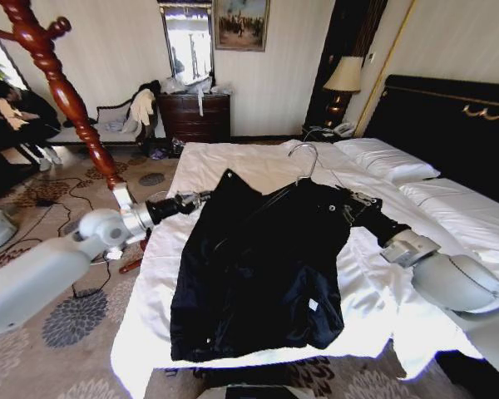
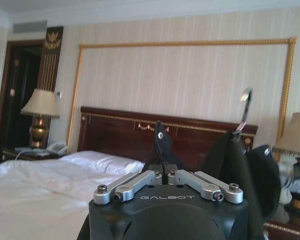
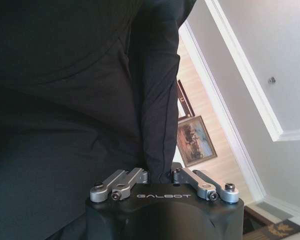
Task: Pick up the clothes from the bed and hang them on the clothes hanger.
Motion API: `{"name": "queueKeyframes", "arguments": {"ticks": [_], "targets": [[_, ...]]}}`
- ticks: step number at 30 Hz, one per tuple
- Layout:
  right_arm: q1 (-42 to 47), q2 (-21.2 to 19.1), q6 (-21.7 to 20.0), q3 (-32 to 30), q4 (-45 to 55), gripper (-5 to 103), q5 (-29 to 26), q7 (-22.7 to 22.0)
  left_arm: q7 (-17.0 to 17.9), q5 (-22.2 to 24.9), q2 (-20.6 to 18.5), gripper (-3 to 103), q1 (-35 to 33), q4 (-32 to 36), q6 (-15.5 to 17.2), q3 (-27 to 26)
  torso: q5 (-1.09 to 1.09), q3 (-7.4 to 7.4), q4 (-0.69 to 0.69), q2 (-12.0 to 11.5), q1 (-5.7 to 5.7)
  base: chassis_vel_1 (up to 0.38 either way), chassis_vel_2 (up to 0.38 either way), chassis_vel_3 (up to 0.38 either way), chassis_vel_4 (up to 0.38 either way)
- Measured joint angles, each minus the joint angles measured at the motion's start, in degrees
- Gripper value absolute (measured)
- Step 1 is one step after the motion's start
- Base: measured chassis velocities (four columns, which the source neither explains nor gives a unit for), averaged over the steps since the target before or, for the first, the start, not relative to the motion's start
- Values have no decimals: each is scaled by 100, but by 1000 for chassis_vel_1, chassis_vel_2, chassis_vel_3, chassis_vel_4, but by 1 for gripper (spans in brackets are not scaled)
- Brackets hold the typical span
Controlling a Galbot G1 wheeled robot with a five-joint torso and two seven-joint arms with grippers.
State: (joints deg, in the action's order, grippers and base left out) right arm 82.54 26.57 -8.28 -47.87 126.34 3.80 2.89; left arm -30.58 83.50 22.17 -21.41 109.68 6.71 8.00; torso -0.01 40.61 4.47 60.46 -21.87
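**Desk:** Start at the left — what have you got?

**Me:** My left end effector (image 1: 206, 198) is at the jacket's left shoulder, pinched shut on a fold of the black jacket (image 1: 262, 266); my left wrist view shows cloth rising between the closed fingers. The jacket hangs spread between both arms, above the bed (image 1: 233, 162), its hem low over the near edge.

**Desk:** And the hanger?

**Me:** One clothes hanger (image 1: 303, 162), its silver hook standing above the collar, the black bar seemingly inside the shoulders. On the right, my right end effector (image 1: 349, 204) is clamped on the other shoulder's fabric.

**Desk:** How will it handle?

**Me:** Soft and limp, I'd say, slightly slick — it sags wherever it isn't held. I'd grip at seams or the collar, not the smooth panel. Count: one jacket, one hanger, two end effectors.
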Motion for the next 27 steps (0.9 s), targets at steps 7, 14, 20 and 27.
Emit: {"name": "queueKeyframes", "arguments": {"ticks": [7,14,20,27], "targets": [[-442,2,-225,484,-291,16,-41,-101,142,330,-291,0,-66,579,24,-285,1,0,0,0,0,0,0,0,0],[-731,-12,-353,730,-543,16,-64,-157,313,588,-437,0,-100,990,48,-443,1,0,0,0,0,0,0,0,0],[-949,-80,-398,868,-804,16,-64,-182,366,615,-621,0,-417,1323,58,-690,1,0,0,0,0,0,0,0,0],[-1098,-102,-725,954,-945,16,-161,-247,737,481,-636,0,-591,1730,44,-729,1,0,2,0,0,0,0,0,0]]}}
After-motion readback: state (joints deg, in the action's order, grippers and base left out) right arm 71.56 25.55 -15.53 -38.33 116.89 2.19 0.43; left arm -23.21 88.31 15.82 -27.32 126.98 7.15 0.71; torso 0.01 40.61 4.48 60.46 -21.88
